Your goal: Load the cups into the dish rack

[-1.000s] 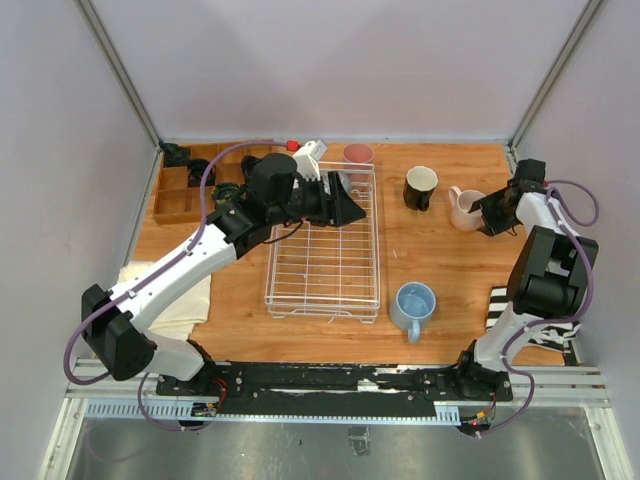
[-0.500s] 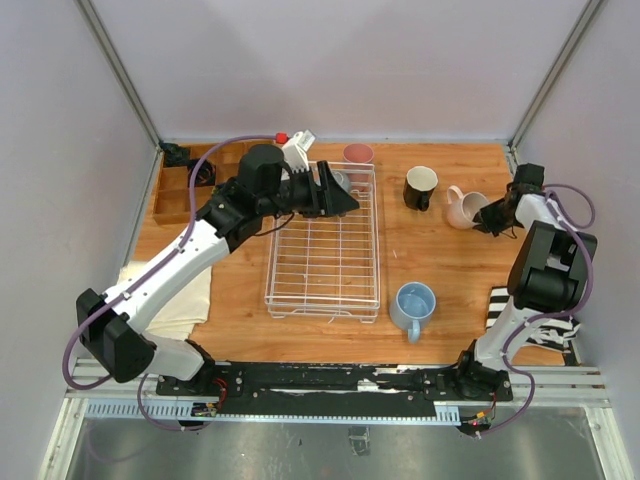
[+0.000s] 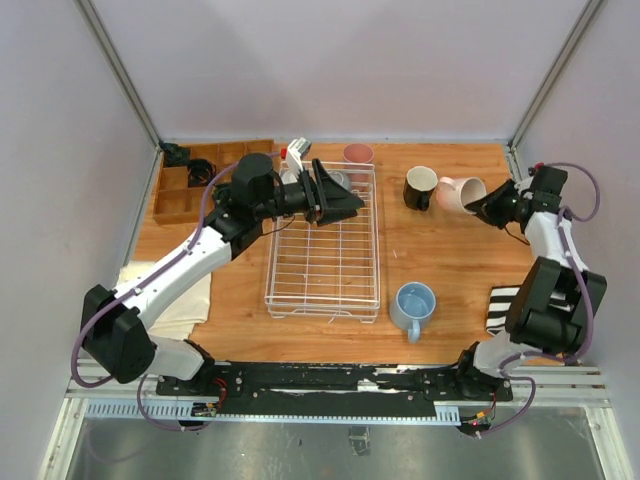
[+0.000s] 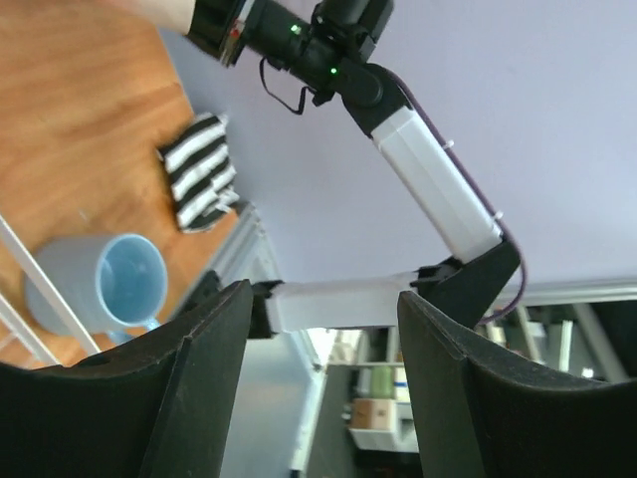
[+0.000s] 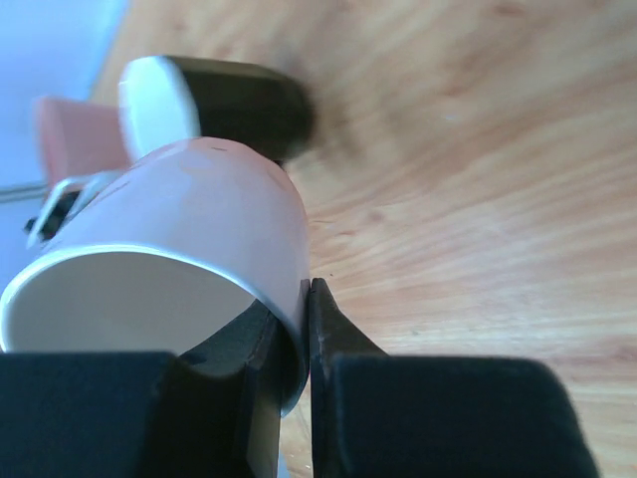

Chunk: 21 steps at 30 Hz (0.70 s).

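Noted the left arm stretched from its near-left base diagonally up over the far end of the dish rack (image 3: 325, 250), forearm roughly level, left claw (image 3: 350, 203) pointing right. Found its fingers (image 4: 199, 378) well apart, with nothing between them.

Noted the right arm folded up along the right edge of the table (image 3: 440, 250), wrist turned back toward the left. Found the right claw (image 3: 480, 205) pinched together on the rim wall of the pale pink mug (image 3: 458, 193), one finger inside and one outside. Saw that mug tipped over on its side, mouth toward the claw, just beside the black mug (image 3: 420, 187). Cannot tell whether it touches that mug or the table.

In the rack: saw a greyish cup (image 3: 343, 181) at the far end, largely hidden beneath the left claw. Cannot tell how it sits.

Outside the rack:
- pink tumbler (image 3: 358, 153) upright, just beyond the far right corner
- black mug upright on the table, right of the far end
- light blue mug (image 3: 413, 305) mouth up, beside the near right corner
- striped cloth (image 3: 500, 305) by the right arm
- wooden tray (image 3: 175, 200) at far left, small black objects (image 3: 200, 172) in its far compartments
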Each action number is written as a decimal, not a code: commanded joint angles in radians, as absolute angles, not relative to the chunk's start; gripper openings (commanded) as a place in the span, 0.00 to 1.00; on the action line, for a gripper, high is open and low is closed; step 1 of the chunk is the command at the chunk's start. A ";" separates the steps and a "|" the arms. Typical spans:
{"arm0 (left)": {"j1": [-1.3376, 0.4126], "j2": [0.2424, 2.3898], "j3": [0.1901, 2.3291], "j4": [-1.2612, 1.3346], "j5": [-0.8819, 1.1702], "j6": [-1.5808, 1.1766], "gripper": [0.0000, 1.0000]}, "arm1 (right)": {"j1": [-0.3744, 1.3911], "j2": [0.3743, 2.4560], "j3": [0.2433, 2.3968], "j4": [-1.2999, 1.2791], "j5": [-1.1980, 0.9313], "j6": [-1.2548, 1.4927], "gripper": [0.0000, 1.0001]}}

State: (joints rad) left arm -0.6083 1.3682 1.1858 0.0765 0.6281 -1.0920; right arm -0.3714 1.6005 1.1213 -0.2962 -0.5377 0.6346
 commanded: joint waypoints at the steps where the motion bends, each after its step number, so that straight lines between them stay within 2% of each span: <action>1: -0.607 1.333 1.072 0.327 0.731 -1.436 0.65 | -0.384 1.444 1.084 -0.056 -0.798 0.614 0.01; 6: -0.610 1.316 0.985 0.501 0.738 -1.617 0.67 | -0.364 1.337 1.032 0.149 -0.916 0.633 0.01; 14: -0.616 1.298 0.969 0.591 0.751 -1.742 0.69 | -0.212 1.200 1.007 0.287 -0.946 0.526 0.01; 21: -0.648 1.301 0.943 0.615 0.757 -1.784 0.71 | -0.071 1.186 1.006 0.476 -1.016 0.534 0.01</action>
